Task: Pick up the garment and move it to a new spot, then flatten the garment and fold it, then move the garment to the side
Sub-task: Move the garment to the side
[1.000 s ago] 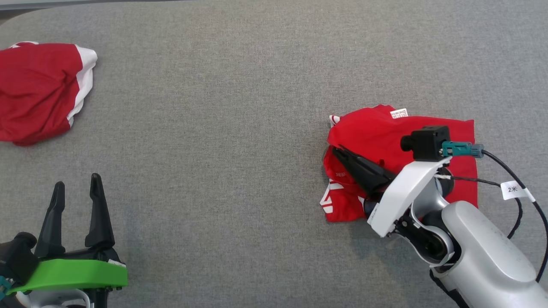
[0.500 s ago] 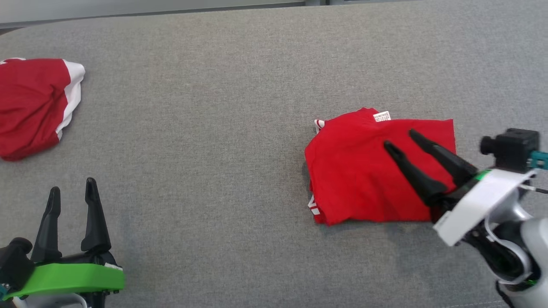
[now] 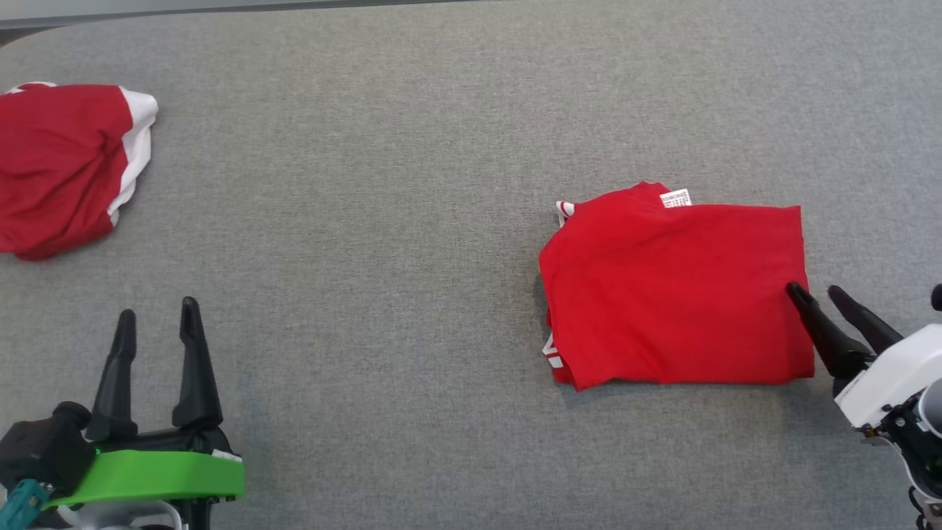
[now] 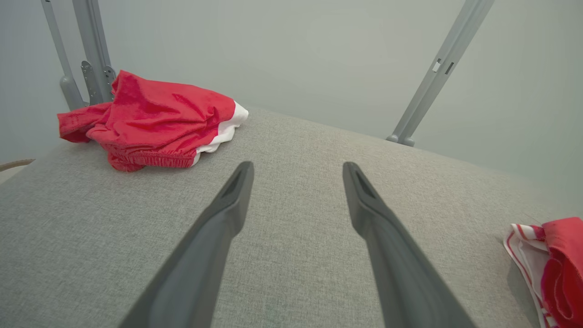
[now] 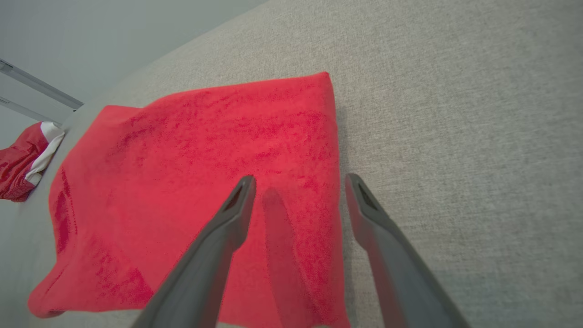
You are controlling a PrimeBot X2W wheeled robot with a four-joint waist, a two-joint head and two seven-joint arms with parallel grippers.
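The garment point(image 3: 673, 287) is a red shirt folded into a flat rectangle on the grey cloth surface, right of centre, with a white label at its far edge. It also lies spread in the right wrist view point(image 5: 200, 182) and its striped edge shows at the right of the left wrist view point(image 4: 553, 269). My right gripper point(image 3: 817, 291) point(image 5: 298, 182) is open at the garment's right edge, holding nothing, one finger over the cloth and one over bare surface. My left gripper point(image 3: 158, 313) point(image 4: 296, 168) stands open and empty at the lower left, far from the garment.
A second red piece with white trim point(image 3: 62, 165) lies bunched at the far left point(image 4: 150, 120) point(image 5: 25, 161). Grey frame posts point(image 4: 437, 68) rise behind the surface's far edge. The grey cloth surface point(image 3: 368, 258) stretches wide between the two pieces.
My right gripper opened, let go of the garment and drew back to its right edge. The garment now lies flat and folded. The head camera shifted a little.
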